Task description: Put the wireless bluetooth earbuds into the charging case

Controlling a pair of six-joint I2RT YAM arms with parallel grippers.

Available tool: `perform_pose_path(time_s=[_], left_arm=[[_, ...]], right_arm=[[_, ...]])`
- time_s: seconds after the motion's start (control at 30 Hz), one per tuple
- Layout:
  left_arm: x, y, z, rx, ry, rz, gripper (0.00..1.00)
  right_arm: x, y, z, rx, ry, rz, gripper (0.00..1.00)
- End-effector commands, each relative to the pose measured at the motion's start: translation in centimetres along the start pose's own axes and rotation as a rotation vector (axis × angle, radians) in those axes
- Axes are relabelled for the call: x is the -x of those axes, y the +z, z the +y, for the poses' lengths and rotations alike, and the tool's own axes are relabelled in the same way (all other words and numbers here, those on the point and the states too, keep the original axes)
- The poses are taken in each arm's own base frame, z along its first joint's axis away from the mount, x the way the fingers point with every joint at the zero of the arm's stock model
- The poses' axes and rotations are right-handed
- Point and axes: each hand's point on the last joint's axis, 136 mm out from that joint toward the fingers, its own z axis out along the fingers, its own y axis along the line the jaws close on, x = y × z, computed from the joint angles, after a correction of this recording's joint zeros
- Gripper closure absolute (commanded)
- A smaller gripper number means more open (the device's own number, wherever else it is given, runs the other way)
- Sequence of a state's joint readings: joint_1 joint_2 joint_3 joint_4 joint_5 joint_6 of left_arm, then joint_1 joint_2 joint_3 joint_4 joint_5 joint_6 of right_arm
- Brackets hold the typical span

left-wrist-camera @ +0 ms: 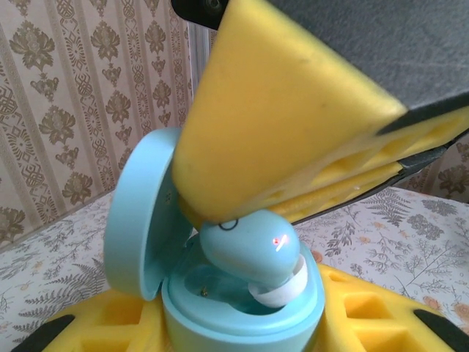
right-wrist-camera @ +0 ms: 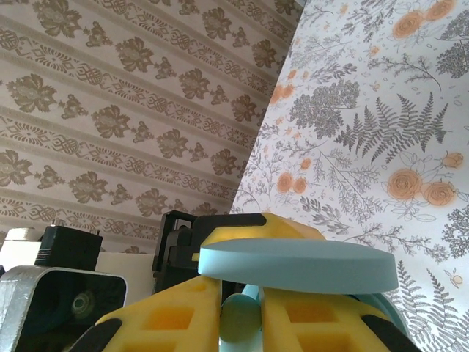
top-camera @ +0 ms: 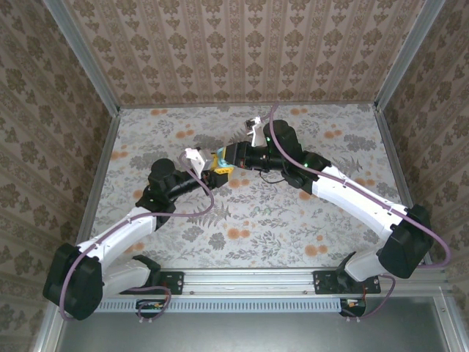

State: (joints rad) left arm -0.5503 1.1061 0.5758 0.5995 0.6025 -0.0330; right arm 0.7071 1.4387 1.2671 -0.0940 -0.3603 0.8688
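The case (left-wrist-camera: pixel 236 324) is off the desk (top-camera: pixel 293 220), near its middle in the top view. The left gripper (left-wrist-camera: pixel 242 336) clamps the lower half, with a yellow pad at 8 o'clock and another at 4 o'clock of the shell. The lid (left-wrist-camera: pixel 139 213) is swung open and stands upright at 9 o'clock of the cup.

The right gripper (left-wrist-camera: pixel 220 209) comes down from 1 o'clock. It is clenched on the top of a teal earbud (left-wrist-camera: pixel 249 253). The bud sits partly in the cup, tilted, with its white eartip at 5 o'clock touching the inner rim. It does not look seated yet. From the right wrist, the same bud shows as a pale green lump between the two yellow fingers, under the edge of the lid.

The bud is likely very light, hard-shelled and smooth, so it could squirt out of a foam pinch or roll if pushed off-axis. The eartip looks soft and would fold instead of guiding the bud in. The best hold is probably on the domed back of the shell, leaving the tip and underside free to find the socket.

The case seems light and slick too. A grip on the sides of the base, below the rim and clear of the hinge, suits it. Pressing on the open lid could strain the hinge.
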Motion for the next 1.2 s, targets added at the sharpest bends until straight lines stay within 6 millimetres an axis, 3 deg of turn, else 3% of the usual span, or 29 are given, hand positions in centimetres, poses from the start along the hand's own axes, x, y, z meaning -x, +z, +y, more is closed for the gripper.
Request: perform_pose_path(time_s=[0.0,0.93,1.17], left_arm=[[3.3,-0.1,-0.2,-0.007,0.045,-0.093,0.61],[4.6,0.1,0.0,-0.005,-0.003,-0.126,0.59],[4.4,0.1,0.1,0.000,0.001,-0.116,0.59]], right_arm=[[-0.8,0.5,-0.3,0.014,0.022,0.023,0.79],[-0.1,0.0,-1.0,-0.072,-0.178,-0.122,0.79],[-0.3,-0.2,-0.8,-0.079,-0.158,-0.096,0.73]])
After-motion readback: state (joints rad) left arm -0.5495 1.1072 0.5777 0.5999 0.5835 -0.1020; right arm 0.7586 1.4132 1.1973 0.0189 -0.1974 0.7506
